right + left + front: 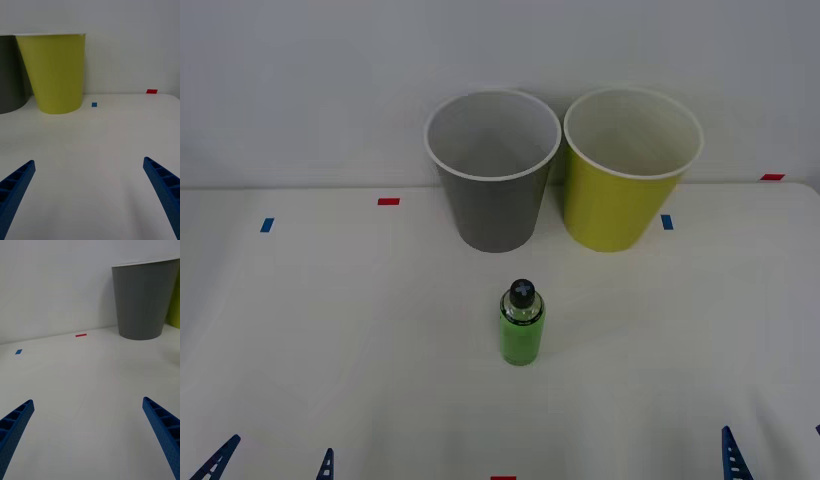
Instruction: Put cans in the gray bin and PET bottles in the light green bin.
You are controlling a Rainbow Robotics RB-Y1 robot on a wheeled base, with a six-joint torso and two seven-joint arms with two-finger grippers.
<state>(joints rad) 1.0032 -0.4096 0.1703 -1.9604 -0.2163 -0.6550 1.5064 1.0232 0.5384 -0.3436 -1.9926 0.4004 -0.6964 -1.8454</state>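
Observation:
A small PET bottle (522, 324) with a bright green body and black cap stands upright on the white table, in front of the two bins. The gray bin (492, 170) stands at the back, and the light green bin (627, 168) is just to its right. Both bins look hollow with nothing seen inside. My left gripper (275, 462) is low at the near left edge, open and holding nothing. My right gripper (775, 455) is low at the near right edge, also open. The light green bin (55, 71) and gray bin (144, 300) also appear in the wrist views.
Small red tape marks (388, 201) and blue tape marks (267, 225) lie on the white table (360, 330). A pale wall stands right behind the bins.

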